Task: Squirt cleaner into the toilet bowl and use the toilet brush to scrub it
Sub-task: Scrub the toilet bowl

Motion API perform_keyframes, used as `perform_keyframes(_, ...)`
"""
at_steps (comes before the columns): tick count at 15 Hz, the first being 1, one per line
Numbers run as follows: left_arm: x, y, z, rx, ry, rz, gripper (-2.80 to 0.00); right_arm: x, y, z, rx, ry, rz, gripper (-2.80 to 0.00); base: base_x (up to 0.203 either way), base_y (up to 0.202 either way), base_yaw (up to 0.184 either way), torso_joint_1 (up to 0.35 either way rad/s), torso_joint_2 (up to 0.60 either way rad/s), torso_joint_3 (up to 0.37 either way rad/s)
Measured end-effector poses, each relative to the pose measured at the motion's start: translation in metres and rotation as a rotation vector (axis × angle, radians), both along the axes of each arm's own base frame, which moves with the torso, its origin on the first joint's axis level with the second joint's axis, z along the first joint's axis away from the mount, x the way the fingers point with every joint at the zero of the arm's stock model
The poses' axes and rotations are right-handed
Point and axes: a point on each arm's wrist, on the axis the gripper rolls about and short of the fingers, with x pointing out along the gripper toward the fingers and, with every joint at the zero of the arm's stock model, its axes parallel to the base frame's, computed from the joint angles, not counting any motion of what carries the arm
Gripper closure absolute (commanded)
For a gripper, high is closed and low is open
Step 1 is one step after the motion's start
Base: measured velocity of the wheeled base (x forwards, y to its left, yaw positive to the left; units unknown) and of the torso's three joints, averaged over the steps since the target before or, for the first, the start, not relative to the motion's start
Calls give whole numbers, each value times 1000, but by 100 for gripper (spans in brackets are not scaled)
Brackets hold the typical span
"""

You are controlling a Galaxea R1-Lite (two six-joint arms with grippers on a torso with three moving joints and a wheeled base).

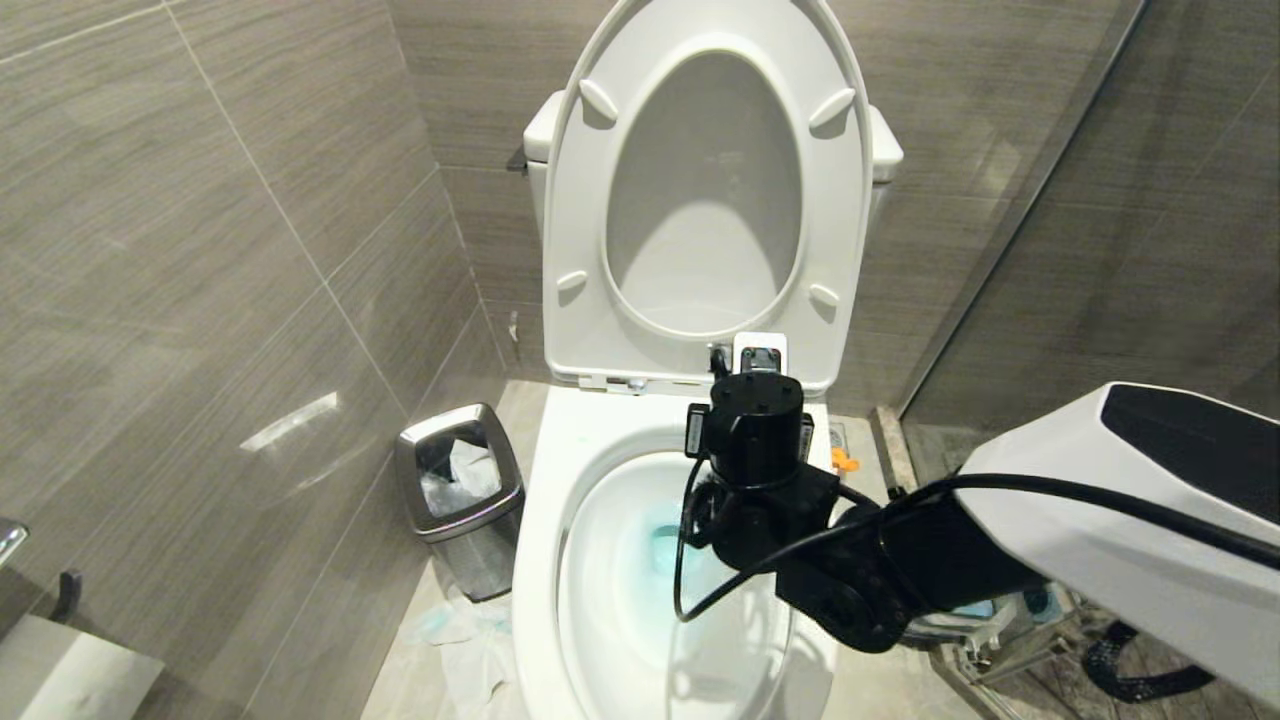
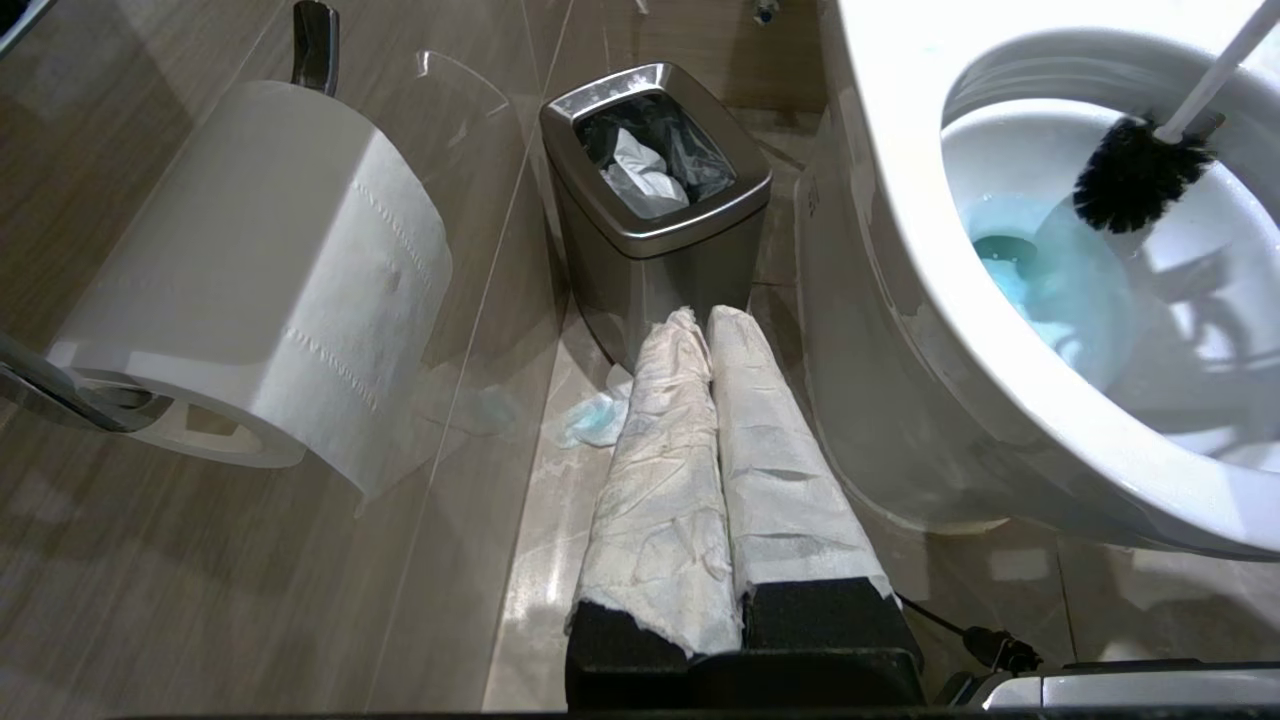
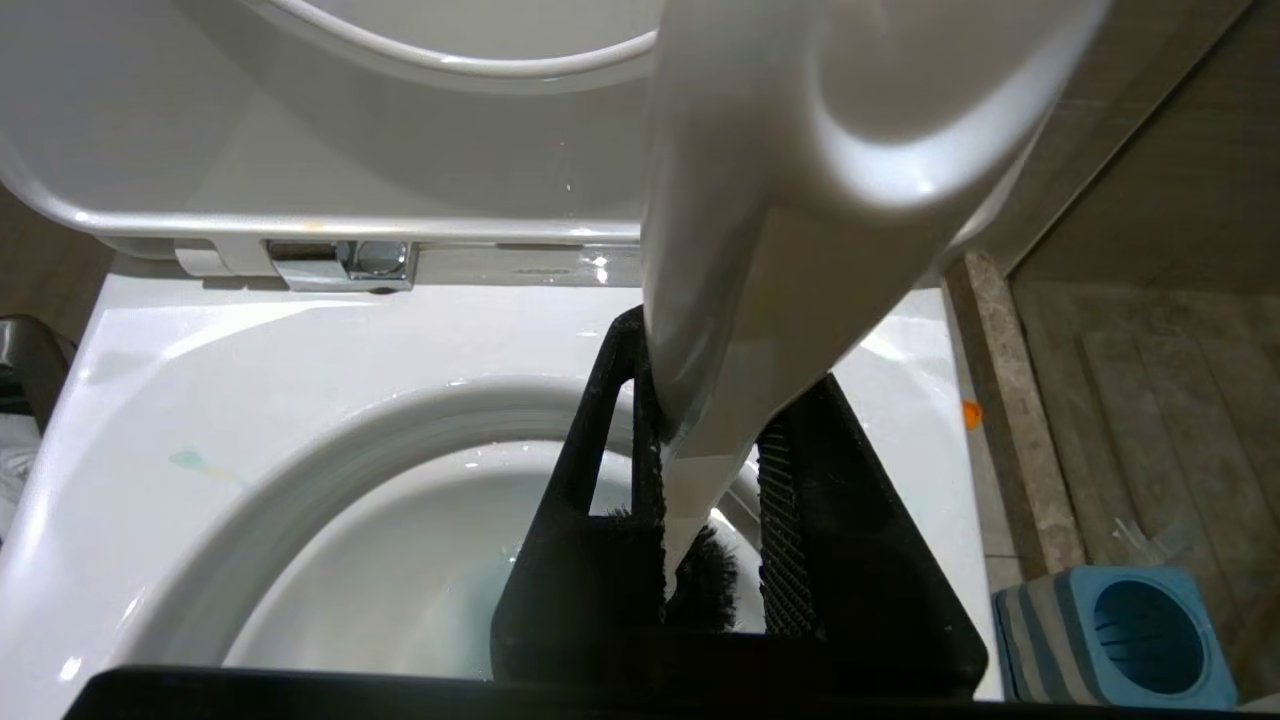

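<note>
Right hand [image 3: 710, 520] clamped on toilet brush [image 2: 1140, 185] — bristles inside toilet bowl [image 2: 900, 250]; left hand [image 2: 715, 330] together, beside the bowl.

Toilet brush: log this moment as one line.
right tool: shut on toilet brush | bristles: inside toilet bowl, above blue water | left tool: shut, parked beside bowl

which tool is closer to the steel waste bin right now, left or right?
Left. The left tool hangs shut beside the toilet bowl, its wrapped tips just short of the waste bin. The right tool is over the bowl, clamped on the toilet brush.
</note>
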Motion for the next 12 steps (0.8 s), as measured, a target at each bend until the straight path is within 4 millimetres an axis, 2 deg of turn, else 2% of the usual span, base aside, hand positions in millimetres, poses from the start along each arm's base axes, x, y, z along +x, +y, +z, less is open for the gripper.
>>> perform_keyframes(4,0,0,0,0,0,0,0,18,14,-8,3,-16,3,0,0,0,0,0,0,0)
perform_keyframes(12,0,0,0,0,0,0,0,43,43,-2,15,-55,47,0,0,0,0,0,0,0)
